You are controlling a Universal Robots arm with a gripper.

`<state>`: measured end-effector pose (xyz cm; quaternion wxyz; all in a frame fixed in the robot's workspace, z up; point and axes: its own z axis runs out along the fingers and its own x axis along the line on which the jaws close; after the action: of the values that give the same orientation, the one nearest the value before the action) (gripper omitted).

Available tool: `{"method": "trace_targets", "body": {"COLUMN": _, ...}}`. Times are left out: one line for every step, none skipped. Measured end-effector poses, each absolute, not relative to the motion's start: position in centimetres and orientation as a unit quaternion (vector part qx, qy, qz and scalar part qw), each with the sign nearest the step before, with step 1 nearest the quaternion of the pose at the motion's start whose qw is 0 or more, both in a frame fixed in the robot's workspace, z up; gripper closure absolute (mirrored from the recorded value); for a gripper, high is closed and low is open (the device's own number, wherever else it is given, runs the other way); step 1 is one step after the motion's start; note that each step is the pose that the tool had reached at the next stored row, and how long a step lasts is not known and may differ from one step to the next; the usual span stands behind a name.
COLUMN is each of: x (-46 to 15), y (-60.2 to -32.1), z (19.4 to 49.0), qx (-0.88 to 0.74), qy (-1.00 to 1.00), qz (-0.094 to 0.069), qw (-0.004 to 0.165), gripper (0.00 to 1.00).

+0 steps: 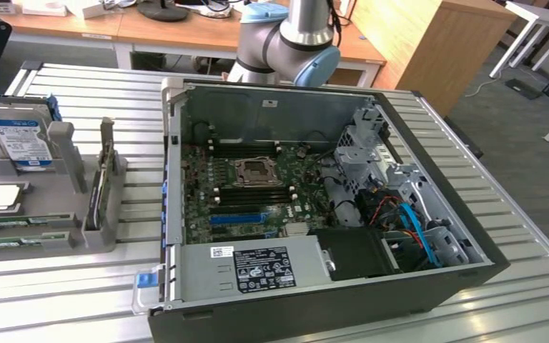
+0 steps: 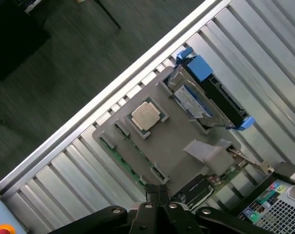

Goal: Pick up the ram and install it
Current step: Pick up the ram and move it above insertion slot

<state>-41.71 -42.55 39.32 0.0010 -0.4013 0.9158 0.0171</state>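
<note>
1. The ram [image 1: 12, 226] stands on edge in a slot of the grey fixture [image 1: 51, 213] on the counter [image 1: 65, 293], beside the open PC case [image 1: 351, 300]. We read that as staged for pickup.
2. Our end effector [image 2: 157, 191] hovers over the fixture, pressed together, holding nothing.

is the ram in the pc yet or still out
Out: the ram stands in the grey holder, to the exterior view's left of the open computer case.

The ram [image 1: 6, 243] I'm after is a thin, narrow green board. It stands lengthwise in a slot along the front edge of the grey holder [image 1: 51, 209], at the exterior view's left. A second green stick [image 1: 12, 224] stands just beside it, parallel.
</note>
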Motion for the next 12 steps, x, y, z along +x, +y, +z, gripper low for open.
{"method": "trace_targets", "body": {"x": -41.71, "y": -42.55, "z": 39.32, "qx": -0.406, "qy": 0.914, "qz": 0.017, "qw": 0.001, "gripper": 0.9}}
{"method": "trace_targets", "body": {"x": -41.71, "y": -42.55, "z": 39.32, "qx": -0.412, "qy": 0.911, "qz": 0.017, "qw": 0.001, "gripper": 0.9}}
{"method": "trace_targets", "body": {"x": -41.71, "y": -42.55, "z": 39.32, "qx": -0.417, "qy": 0.909, "qz": 0.017, "qw": 0.001, "gripper": 0.9}}
{"method": "trace_targets", "body": {"x": -41.71, "y": -42.55, "z": 39.32, "qx": -0.422, "qy": 0.906, "qz": 0.017, "qw": 0.0, "gripper": 0.9}}
{"method": "trace_targets", "body": {"x": -41.71, "y": -42.55, "z": 39.32, "qx": -0.428, "qy": 0.904, "qz": 0.017, "qw": 0.0, "gripper": 0.9}}
{"method": "trace_targets", "body": {"x": -41.71, "y": -42.55, "z": 39.32, "qx": -0.434, "qy": 0.901, "qz": 0.017, "qw": 0.0, "gripper": 0.9}}
{"method": "trace_targets", "body": {"x": -41.71, "y": -42.55, "z": 39.32, "qx": -0.44, "qy": 0.898, "qz": 0.017, "qw": 0.0, "gripper": 0.9}}
{"method": "trace_targets", "body": {"x": -41.71, "y": -42.55, "z": 39.32, "qx": -0.445, "qy": 0.895, "qz": 0.017, "qw": 0.0, "gripper": 0.9}}
{"method": "trace_targets", "body": {"x": -41.71, "y": -42.55, "z": 39.32, "qx": -0.451, "qy": 0.893, "qz": 0.017, "qw": 0.0, "gripper": 0.9}}
{"method": "trace_targets", "body": {"x": -41.71, "y": -42.55, "z": 39.32, "qx": -0.456, "qy": 0.89, "qz": 0.017, "qw": 0.0, "gripper": 0.9}}
{"method": "trace_targets", "body": {"x": -41.71, "y": -42.55, "z": 39.32, "qx": -0.462, "qy": 0.887, "qz": 0.017, "qw": 0.0, "gripper": 0.9}}
{"method": "trace_targets", "body": {"x": -41.71, "y": -42.55, "z": 39.32, "qx": -0.467, "qy": 0.884, "qz": 0.017, "qw": 0.0, "gripper": 0.9}}
